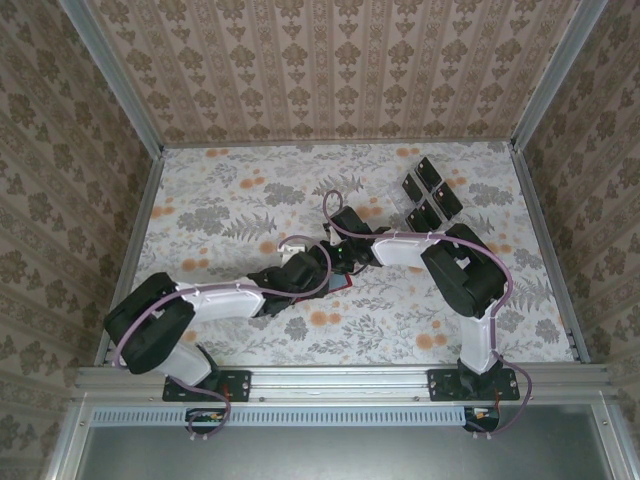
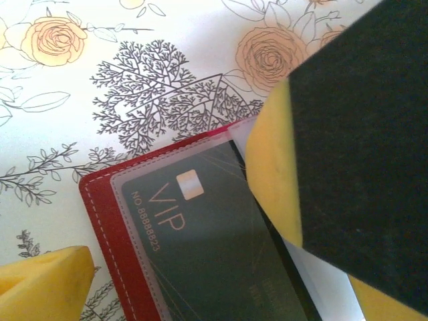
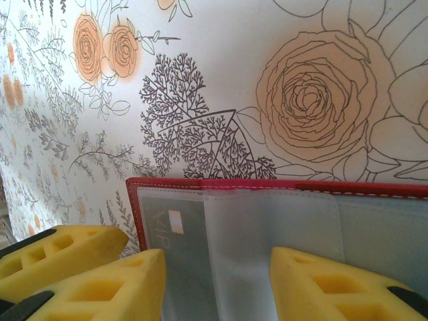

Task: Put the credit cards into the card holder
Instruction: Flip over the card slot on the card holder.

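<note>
Five cards (image 1: 428, 172) lie near the table's (image 1: 230, 200) far right corner, a sixth card (image 2: 214, 247) inside the one wallet (image 2: 107, 221); left gripper (image 2: 180, 224) wide open astride it, right gripper (image 3: 217, 281) half open, gripping nothing.

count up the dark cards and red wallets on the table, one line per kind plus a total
credit cards: 6 (5 loose at the far right as far as the top view shows, plus 1 VIP card in the holder's clear pocket)
card holder: 1 (red, lying open)
total: 7
</note>
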